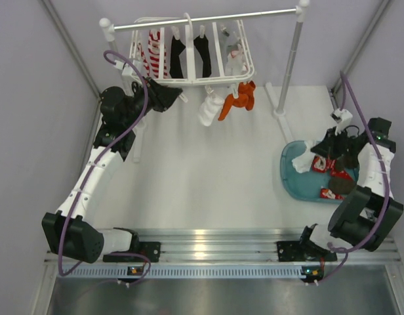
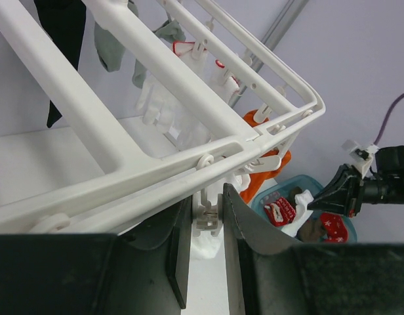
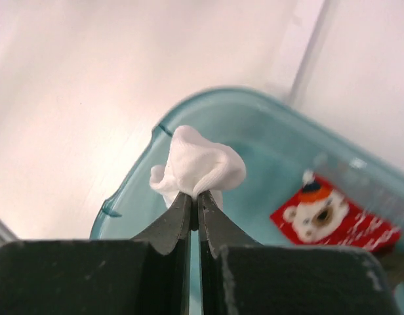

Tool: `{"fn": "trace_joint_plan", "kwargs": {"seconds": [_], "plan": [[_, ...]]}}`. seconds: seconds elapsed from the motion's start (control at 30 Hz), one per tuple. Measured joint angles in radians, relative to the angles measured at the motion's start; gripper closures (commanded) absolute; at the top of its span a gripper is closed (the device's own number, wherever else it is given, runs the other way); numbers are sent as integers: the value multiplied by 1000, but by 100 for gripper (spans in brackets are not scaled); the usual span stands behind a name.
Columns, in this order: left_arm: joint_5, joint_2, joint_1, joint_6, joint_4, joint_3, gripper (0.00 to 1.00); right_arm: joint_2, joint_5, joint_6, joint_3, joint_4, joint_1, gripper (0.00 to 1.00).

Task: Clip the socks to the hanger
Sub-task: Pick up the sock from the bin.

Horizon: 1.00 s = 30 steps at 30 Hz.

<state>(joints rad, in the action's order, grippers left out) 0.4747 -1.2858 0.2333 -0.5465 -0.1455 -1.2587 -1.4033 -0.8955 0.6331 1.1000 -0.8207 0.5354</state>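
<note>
- Top external only: whole white table (image 1: 202,184), silver rail (image 1: 208,18) on white posts across its far end.
- Hanging under that rail, left of centre: the hanger (image 1: 208,81), with a striped sock (image 1: 151,56), black socks (image 1: 178,56) and a grey sock (image 1: 233,58) clipped within the frame, and a hung white sock (image 1: 208,108) and orange sock (image 1: 239,98) dangling below its near edge.
- At the table's right side: teal basket (image 1: 288,177) holding red patterned socks (image 1: 333,178). Shows in the right wrist view as a curved rim with one bear-print sock (image 3: 320,213) inside.
- At the hanger's near left corner: left gripper (image 1: 170,95), jaw gap hidden from above.
- Left wrist view fills that in: narrow gap, a white clip (image 2: 208,222) standing between the fingers (image 2: 179,249). Most likely squeezed, not merely flanked.
- Over the basket's left part: right gripper (image 1: 313,155).
- Right wrist view alone settles its grip: pinched tight on a bunched white sock (image 3: 199,167), held above the basket rim.
</note>
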Motion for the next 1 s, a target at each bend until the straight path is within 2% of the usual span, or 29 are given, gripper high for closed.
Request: {"fn": "trace_joint_plan", "kwargs": {"seconds": [0.1,0.17,0.33,0.43,0.6,0.73,1.0], "plan": [[2,0,0,0,0,0,100,77,-64,144,33,38,-59,100],[7,0,0,-1,-1,0,100,132,-85,177,30,82,-108,100],[13,0,0,-9,-2,0,100,343,-96,196,-84,430,-311,100],[18,0,0,-13,-5,0,100,399,-69,213,-180,670,-463,100],[29,0,0,-30,-6,0,100,367,6,256,-307,1005,-711,100],[36,0,0,-40,-10,0,100,345,58,288,-380,1216,-856,100],[51,-16,0,-90,-30,0,100,200,201,301,-406,1668,-1089,100]]}}
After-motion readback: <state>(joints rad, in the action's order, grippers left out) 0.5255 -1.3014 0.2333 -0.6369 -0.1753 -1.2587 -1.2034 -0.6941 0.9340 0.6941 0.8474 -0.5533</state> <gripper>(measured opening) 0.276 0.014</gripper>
